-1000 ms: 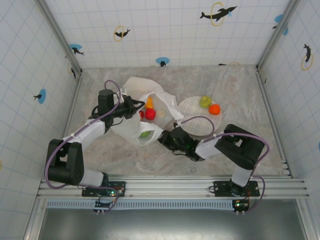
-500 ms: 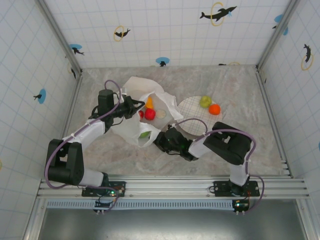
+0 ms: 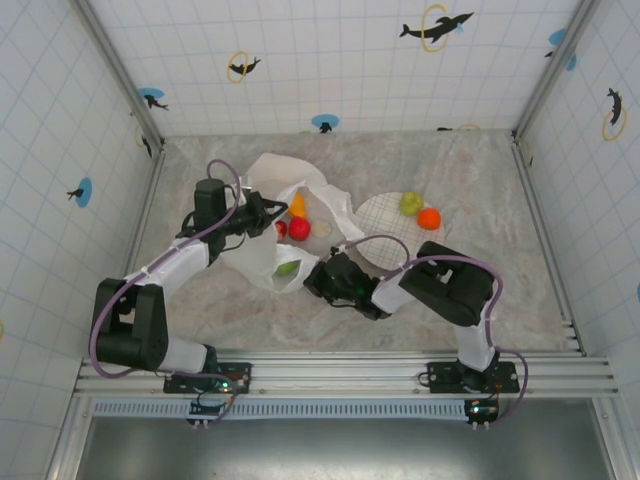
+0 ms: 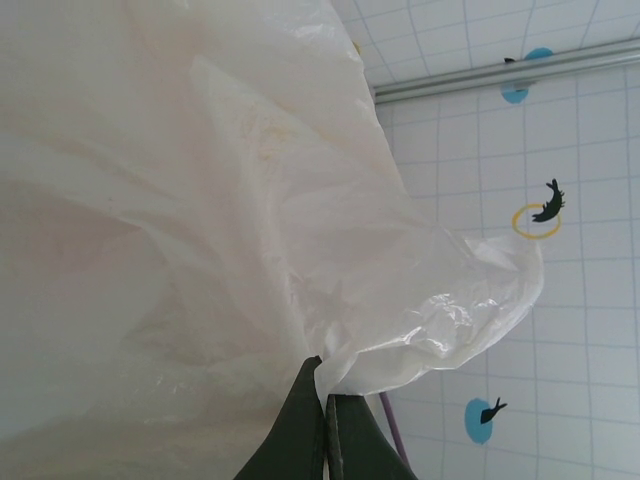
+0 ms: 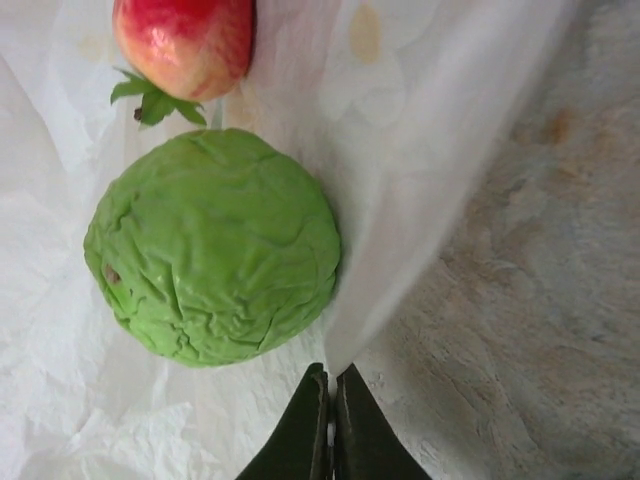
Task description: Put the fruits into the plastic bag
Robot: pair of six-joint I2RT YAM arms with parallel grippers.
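You're on the mouth-holding step: left fingers (image 4: 322, 405) are pinched shut on the plastic bag (image 3: 265, 255), right fingers (image 5: 328, 410) pinched on its 5 o'clock rim. It lies at 9 o'clock from the plate (image 3: 380, 215). Next, probably, release right and grip the bag's mouth again.

Tiled wall spans the frame's top, bare bench the lower left. Mid-frame, bag (image 3: 270, 172) and plate (image 3: 385, 215) crowd together; left arm (image 3: 175, 262) and right arm (image 3: 440, 285) flank the bag.
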